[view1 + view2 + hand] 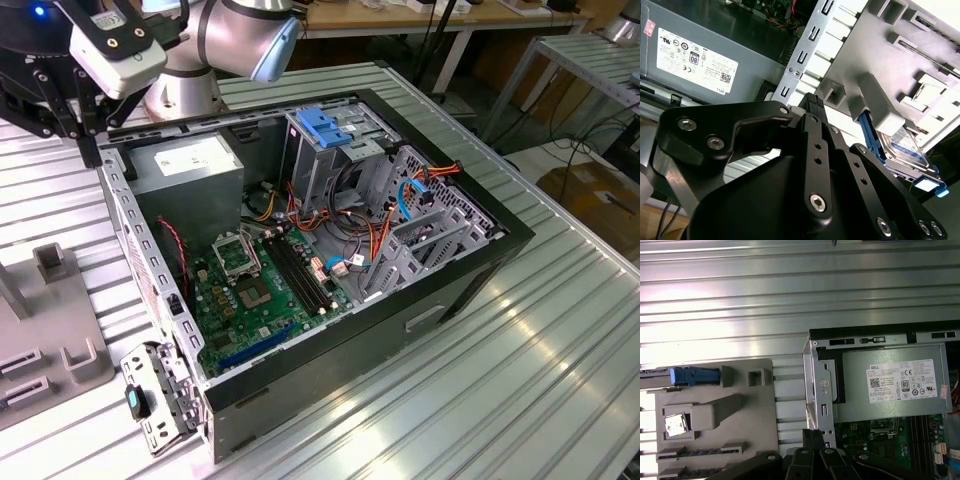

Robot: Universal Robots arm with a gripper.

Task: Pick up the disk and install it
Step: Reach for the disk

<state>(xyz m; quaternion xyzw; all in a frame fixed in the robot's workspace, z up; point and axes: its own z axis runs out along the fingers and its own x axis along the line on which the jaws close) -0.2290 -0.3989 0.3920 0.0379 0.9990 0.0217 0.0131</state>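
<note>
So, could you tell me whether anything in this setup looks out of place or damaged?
Nothing looks damaged or spilled. One oddity: a metal bracket hangs tilted outward from a corner of the open computer case, at the exterior view's lower left, rather than flush. The disk sits in its grey holder beside the case, not installed.

Ribbed metal table (560, 360), open computer case (350, 360), grey fixture (85, 365) beside it
</note>
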